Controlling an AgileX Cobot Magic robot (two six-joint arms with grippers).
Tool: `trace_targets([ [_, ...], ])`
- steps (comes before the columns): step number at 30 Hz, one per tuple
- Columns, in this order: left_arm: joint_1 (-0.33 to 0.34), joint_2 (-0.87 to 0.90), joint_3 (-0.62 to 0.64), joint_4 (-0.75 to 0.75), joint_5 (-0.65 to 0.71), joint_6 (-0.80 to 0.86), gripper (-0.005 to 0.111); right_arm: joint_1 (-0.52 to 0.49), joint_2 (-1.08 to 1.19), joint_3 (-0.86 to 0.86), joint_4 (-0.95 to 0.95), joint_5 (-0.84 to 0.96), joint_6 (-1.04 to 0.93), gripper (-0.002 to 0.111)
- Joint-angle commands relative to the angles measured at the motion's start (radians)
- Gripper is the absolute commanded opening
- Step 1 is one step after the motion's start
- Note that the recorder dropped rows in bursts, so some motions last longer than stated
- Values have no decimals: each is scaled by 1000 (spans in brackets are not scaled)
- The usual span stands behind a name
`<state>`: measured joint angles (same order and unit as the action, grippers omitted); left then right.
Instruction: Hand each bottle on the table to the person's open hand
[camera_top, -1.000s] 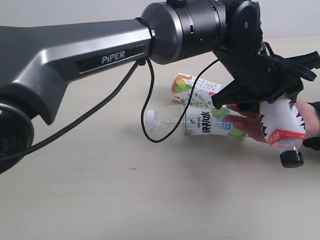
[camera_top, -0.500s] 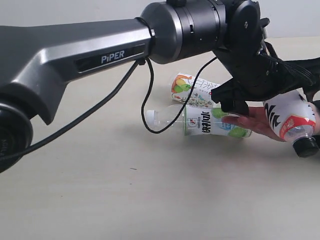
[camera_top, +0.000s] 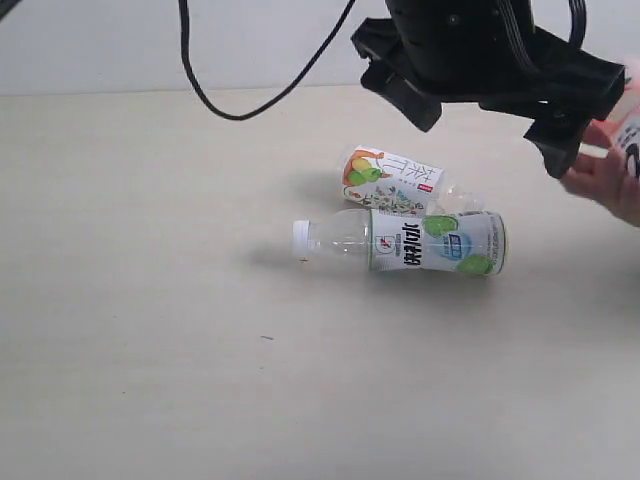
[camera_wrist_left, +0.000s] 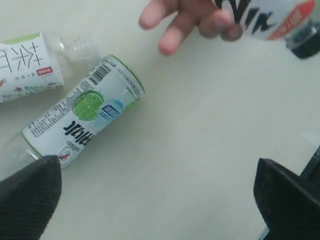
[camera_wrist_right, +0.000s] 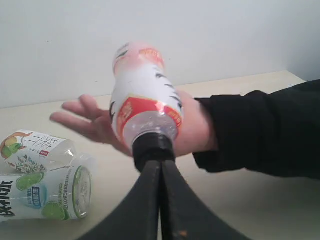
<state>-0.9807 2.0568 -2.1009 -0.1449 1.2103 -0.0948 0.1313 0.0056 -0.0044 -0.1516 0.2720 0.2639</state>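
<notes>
My left gripper (camera_top: 488, 135) hangs open and empty, raised above the table (camera_top: 150, 300); in the left wrist view its wide-spread fingers (camera_wrist_left: 30, 202) frame bare table. The pink bottle (camera_wrist_right: 142, 95) with the black cap (camera_wrist_right: 154, 150) lies in the person's hand (camera_wrist_right: 95, 122), off to the right past the left gripper. The green-lime bottle (camera_top: 420, 243) and the orange-green fruit bottle (camera_top: 390, 180) lie on their sides next to each other. My right gripper (camera_wrist_right: 161, 167) is shut, its tips just short of the black cap.
The person's black sleeve (camera_wrist_right: 265, 132) reaches in from the right. A black cable (camera_top: 250, 95) hangs from the left arm over the far side of the table. A pale wall (camera_wrist_right: 200, 30) stands behind the table.
The left gripper has let go of the pink bottle and risen up and away. The hand has drawn back to the right with the bottle. The two lying bottles have not moved.
</notes>
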Motion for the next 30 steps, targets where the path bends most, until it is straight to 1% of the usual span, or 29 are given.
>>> trace_targets([
  [1, -5, -59, 33, 5, 11, 156, 88, 2, -6, 4, -4, -8, 0, 0],
  [2, -5, -63, 33, 7, 11, 163, 82, 2, -6, 4, -4, -8, 0, 0],
  [4, -7, -69, 33, 7, 11, 202, 62, 2, -6, 4, -4, -8, 0, 0],
  [5, -7, -69, 33, 3, 11, 216, 48, 2, -6, 4, -4, -8, 0, 0],
  [7, -7, -69, 33, -5, 11, 231, 12, 2, -6, 4, -4, -8, 0, 0],
  [8, -7, -69, 33, -5, 11, 249, 1, 2, -6, 4, -4, -8, 0, 0],
  [10, -7, -69, 33, -5, 11, 275, 2, 2, -6, 4, -4, -8, 0, 0],
  [13, -7, -69, 33, -5, 11, 275, 0, 2, -6, 4, -4, -8, 0, 0],
  [30, -7, -68, 33, -1, 11, 275, 0, 2, -6, 4, -4, -8, 0, 0],
])
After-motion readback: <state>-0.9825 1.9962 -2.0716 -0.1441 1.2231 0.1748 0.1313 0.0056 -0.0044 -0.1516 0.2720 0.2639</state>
